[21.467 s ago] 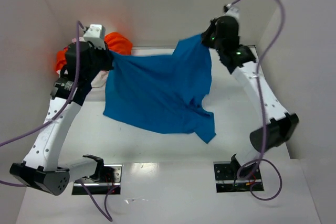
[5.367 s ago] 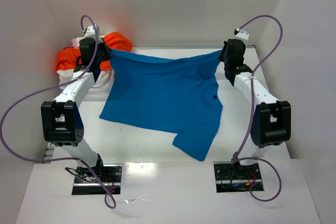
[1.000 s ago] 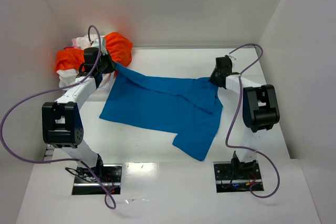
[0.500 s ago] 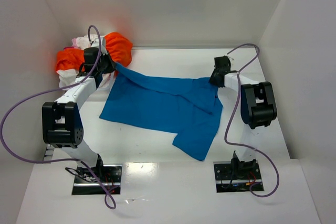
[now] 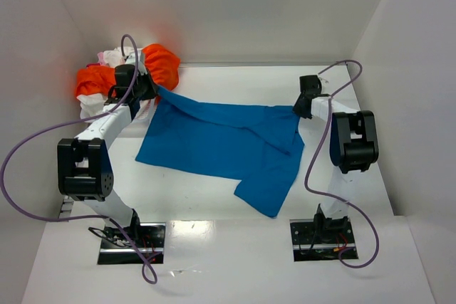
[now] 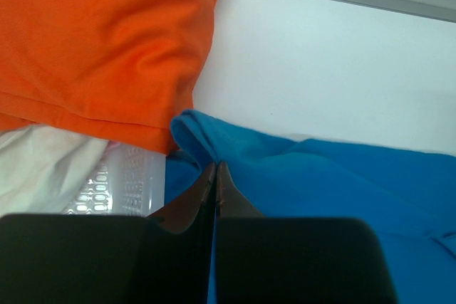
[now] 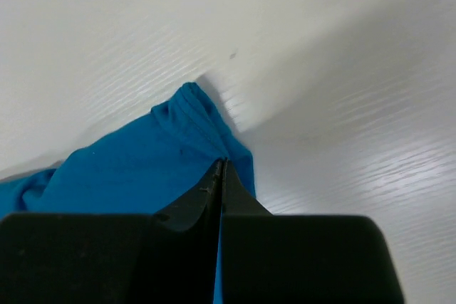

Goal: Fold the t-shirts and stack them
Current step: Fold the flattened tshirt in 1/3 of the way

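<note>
The bright blue t-shirt lies spread on the white table, its far edge stretched between both arms. At the shirt's far left corner, my left gripper is shut on a pinch of the blue cloth, with its tips pressed together. My right gripper is shut on the far right corner; blue cloth bunches around its closed tips. A crumpled orange t-shirt and white/pinkish t-shirts are heaped at the back left, just behind my left gripper.
A ribbed white plastic piece sits under the orange shirt, next to white cloth. White walls close in the table at the back and on both sides. The right wall is close to the right arm.
My right gripper has closed on the blue shirt's right corner and shifted a little to the right, pulling the far edge tauter. The left gripper has kept its grip and place.
</note>
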Motion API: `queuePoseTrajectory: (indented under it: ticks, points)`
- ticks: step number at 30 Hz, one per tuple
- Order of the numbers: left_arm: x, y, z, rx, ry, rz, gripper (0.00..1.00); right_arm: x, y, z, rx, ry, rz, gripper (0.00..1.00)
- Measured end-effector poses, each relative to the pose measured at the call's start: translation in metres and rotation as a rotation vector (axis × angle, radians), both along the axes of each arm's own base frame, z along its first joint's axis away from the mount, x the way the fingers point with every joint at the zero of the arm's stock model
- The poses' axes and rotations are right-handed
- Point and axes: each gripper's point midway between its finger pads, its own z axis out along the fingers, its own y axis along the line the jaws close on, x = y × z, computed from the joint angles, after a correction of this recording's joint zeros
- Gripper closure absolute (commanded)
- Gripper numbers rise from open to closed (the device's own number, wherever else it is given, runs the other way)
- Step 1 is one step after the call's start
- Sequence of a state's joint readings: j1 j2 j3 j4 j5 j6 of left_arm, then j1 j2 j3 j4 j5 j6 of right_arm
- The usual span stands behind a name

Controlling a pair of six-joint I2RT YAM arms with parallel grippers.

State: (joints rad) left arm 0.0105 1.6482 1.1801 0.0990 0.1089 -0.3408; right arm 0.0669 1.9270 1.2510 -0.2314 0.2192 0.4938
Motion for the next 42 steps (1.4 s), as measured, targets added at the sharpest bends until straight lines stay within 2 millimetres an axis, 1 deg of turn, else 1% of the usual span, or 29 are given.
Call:
queuePoseTrajectory:
  ticks: [3, 6, 10, 14, 17, 20, 22, 25, 28, 31, 35, 37, 38, 40, 41, 42]
  points:
    - [-0.001, -0.005, -0.002, 0.001, 0.005, -0.011, 1.0, 0.0, -0.018, 0.0, -0.008, 0.003, -0.03, 1.0]
    - [-0.001, -0.011, -0.004, 0.002, 0.012, -0.023, 1.0, -0.001, -0.03, 0.0, -0.013, 0.005, -0.048, 1.0]
    - [-0.003, -0.015, -0.007, 0.002, 0.024, -0.031, 1.0, -0.001, -0.038, 0.0, -0.014, 0.007, -0.057, 1.0]
    - [-0.004, -0.016, -0.008, 0.003, 0.027, -0.032, 1.0, -0.001, -0.04, 0.0, -0.006, 0.009, -0.046, 1.0]
    - [-0.005, -0.018, -0.011, 0.005, 0.036, -0.033, 1.0, -0.001, -0.049, 0.002, -0.002, 0.009, -0.056, 1.0]
    - [-0.007, -0.026, -0.016, 0.004, 0.049, -0.046, 1.0, 0.004, -0.062, 0.01, -0.005, -0.007, -0.076, 1.0]
    - [-0.009, -0.031, -0.023, 0.004, 0.064, -0.054, 1.0, 0.008, -0.071, 0.016, -0.006, -0.02, -0.088, 1.0]
    - [-0.018, -0.042, -0.039, 0.007, 0.101, -0.071, 1.0, 0.013, -0.084, 0.024, -0.01, -0.039, -0.108, 1.0]
    - [-0.025, -0.051, -0.052, 0.007, 0.133, -0.085, 1.0, 0.015, -0.09, 0.027, -0.015, -0.043, -0.114, 1.0]
    - [-0.026, -0.058, -0.063, -0.004, 0.16, -0.087, 1.0, 0.016, -0.092, 0.026, -0.021, -0.037, -0.108, 1.0]
    - [-0.029, -0.058, -0.076, -0.019, 0.202, -0.072, 1.0, 0.015, -0.092, 0.019, -0.026, -0.019, -0.101, 1.0]
    - [-0.034, -0.06, -0.084, -0.026, 0.222, -0.067, 1.0, 0.014, -0.092, 0.017, -0.027, -0.011, -0.1, 1.0]
    - [-0.037, -0.061, -0.088, -0.031, 0.234, -0.063, 0.9, 0.015, -0.092, 0.017, -0.026, -0.007, -0.1, 1.0]
    - [-0.044, -0.065, -0.095, -0.028, 0.265, -0.063, 0.67, 0.019, -0.093, 0.018, -0.024, -0.012, -0.096, 0.89]
    - [-0.047, -0.067, -0.097, -0.03, 0.277, -0.057, 0.57, 0.021, -0.092, 0.02, -0.021, -0.016, -0.093, 0.86]
    - [-0.048, -0.069, -0.099, -0.03, 0.287, -0.05, 0.5, 0.022, -0.092, 0.021, -0.017, -0.019, -0.09, 0.83]
